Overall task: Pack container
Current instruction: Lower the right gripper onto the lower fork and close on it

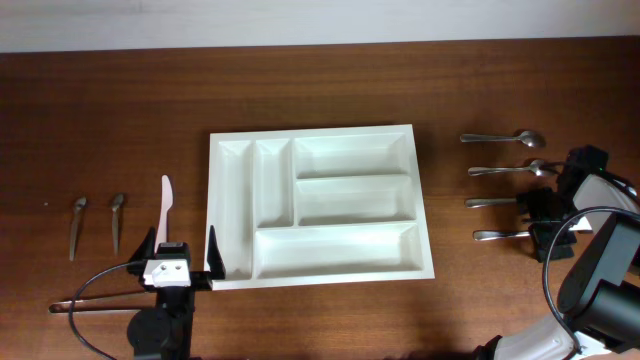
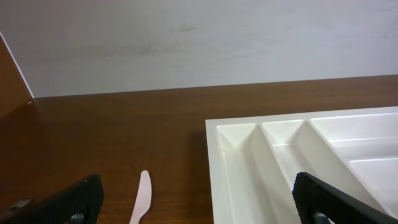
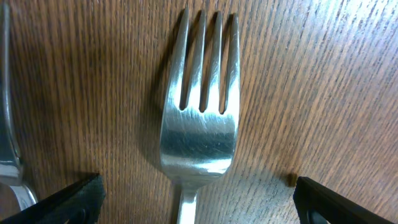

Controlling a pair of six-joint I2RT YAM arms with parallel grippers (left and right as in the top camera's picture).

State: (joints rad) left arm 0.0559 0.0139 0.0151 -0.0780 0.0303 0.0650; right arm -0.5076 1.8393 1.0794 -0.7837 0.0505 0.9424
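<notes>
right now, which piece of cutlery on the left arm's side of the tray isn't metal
The white knife, the piece lying nearest the container; the two small utensils farther out are dull grey metal.

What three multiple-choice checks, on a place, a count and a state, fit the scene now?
1. The plastic knife lies: A left of the tray; B in it; C right of it.
2. The tray has: A three compartments; B four; C five.
3. The right gripper is: A shut on the knife; B open at a fork; C out of view.
Answers: A, it lies beyond the tray's left edge; C, two narrow, three wide; B, its jaws stand apart either side of the fork.
</notes>
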